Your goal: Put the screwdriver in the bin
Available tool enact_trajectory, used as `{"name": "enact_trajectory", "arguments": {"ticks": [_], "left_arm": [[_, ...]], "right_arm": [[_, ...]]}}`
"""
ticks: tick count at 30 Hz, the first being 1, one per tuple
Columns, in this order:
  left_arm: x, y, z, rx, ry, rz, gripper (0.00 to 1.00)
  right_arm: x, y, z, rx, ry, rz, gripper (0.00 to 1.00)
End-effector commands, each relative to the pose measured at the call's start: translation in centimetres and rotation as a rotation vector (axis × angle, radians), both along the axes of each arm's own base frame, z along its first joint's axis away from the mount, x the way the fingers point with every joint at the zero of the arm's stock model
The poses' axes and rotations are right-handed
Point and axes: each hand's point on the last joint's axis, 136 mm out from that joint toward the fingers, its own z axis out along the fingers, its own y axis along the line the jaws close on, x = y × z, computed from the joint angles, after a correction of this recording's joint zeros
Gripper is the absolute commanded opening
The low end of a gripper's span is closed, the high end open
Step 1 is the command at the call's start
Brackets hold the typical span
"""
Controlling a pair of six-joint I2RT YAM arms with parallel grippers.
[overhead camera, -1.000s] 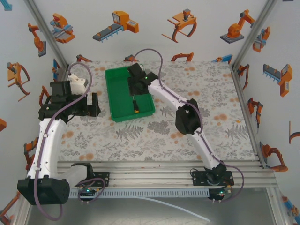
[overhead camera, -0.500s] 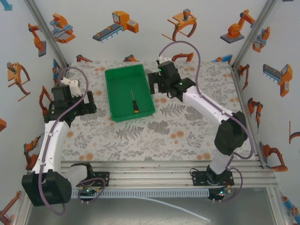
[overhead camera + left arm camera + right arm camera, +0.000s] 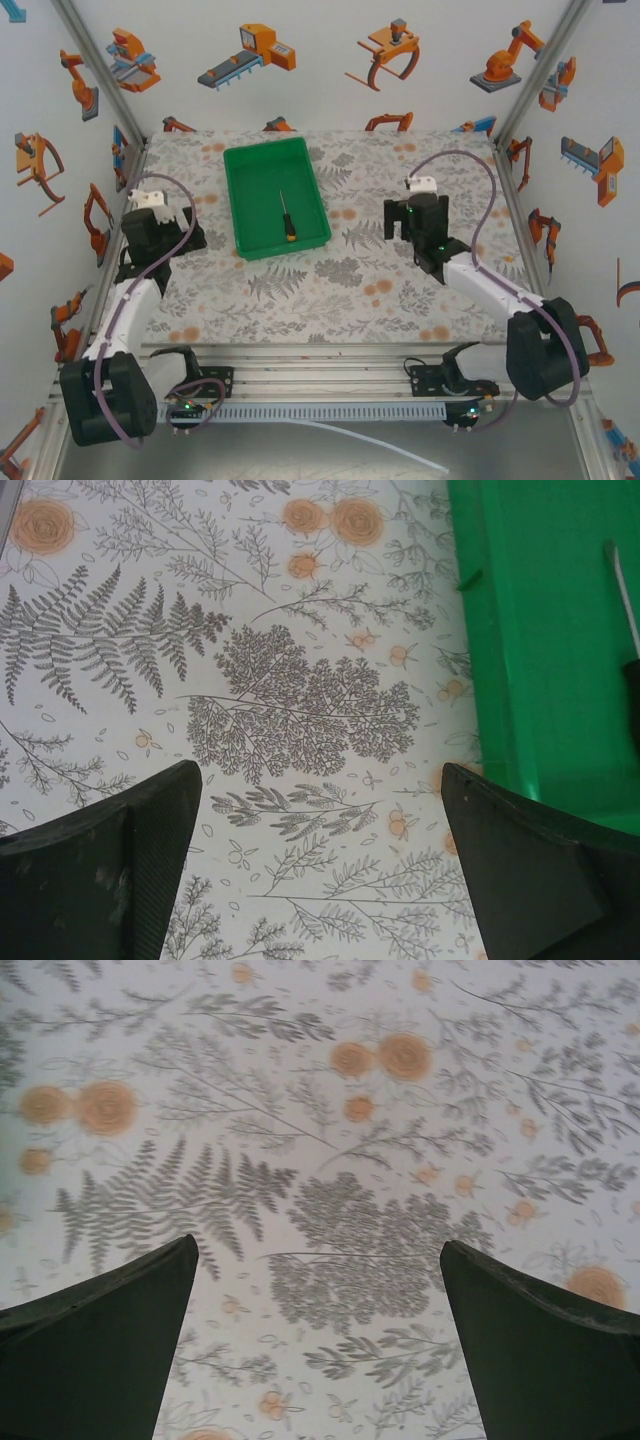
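The bright green bin (image 3: 258,185) stands on the flowered tablecloth at the back, left of centre. Inside it lies the screwdriver (image 3: 286,221), its thin shaft pointing away and its orange end towards the bin's near wall. My left gripper (image 3: 192,239) hovers open to the left of the bin. In the left wrist view, the left gripper (image 3: 320,870) has only cloth between its fingers; the bin's wall (image 3: 500,680) and part of the screwdriver (image 3: 627,610) show at the right edge. My right gripper (image 3: 412,228) is open over bare cloth to the right of the bin, and the right gripper (image 3: 320,1350) holds nothing.
White walls with robot stickers and metal corner posts enclose the table on three sides. The aluminium rail (image 3: 320,380) with both arm bases runs along the near edge. The cloth between the bin and the rail is open floor.
The right gripper left the screwdriver in the bin, then pulled away to the right and nearer. The left arm drew back towards its base. The screwdriver has stayed put.
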Motion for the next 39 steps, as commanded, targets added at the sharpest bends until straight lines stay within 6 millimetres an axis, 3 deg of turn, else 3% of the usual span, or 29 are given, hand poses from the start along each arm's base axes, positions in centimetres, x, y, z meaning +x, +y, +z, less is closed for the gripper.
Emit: {"name": "enact_trajectory", "arguments": {"ticks": [1,6,9,12,16,30,32,36,39], "left_arm": [[1.4,0.1,0.7,-0.016,-0.142,-0.002,0.97],[1.8,0.0,-1.6,-0.030,-0.173,-0.011,0.97],[1.9,-0.8,-2.4,-0.054,-0.203,-0.057,0.97],[2.1,-1.0,-3.1,-0.047,-0.224,-0.075,0.97],[3.1,-0.7,-4.4,-0.046,-0.215,-0.073,0.97],[3.4,-3.0,-6.0,0.002,-0.218,-0.185,0.97],[3.2,-2.9,-5.8,-0.003,-0.268,-0.173,0.97],[3.8,-1.8,-6.4,-0.007,-0.203,-0.109,0.97],[4.3,-2.2,-6.8,0.015,-0.151,-0.119,0.97]], "right_arm": [[0.4,-3.1,1.7,-0.011,-0.147,-0.079,0.99],[-0.5,-7.4,-1.1,-0.048,-0.168,-0.170,0.99],[-1.0,-9.0,-3.1,-0.065,-0.148,-0.194,0.99],[-1.4,-9.3,-4.3,-0.045,-0.162,-0.172,0.99],[-1.7,-9.7,-3.9,-0.042,-0.220,-0.178,0.99],[0.1,-10.9,-7.0,0.011,-0.205,-0.165,0.99],[0.3,-10.8,-6.9,0.013,-0.204,-0.164,0.99],[0.6,-11.9,-7.2,0.005,-0.176,-0.230,0.99],[0.7,-12.5,-7.2,0.005,-0.164,-0.272,0.99]]}}
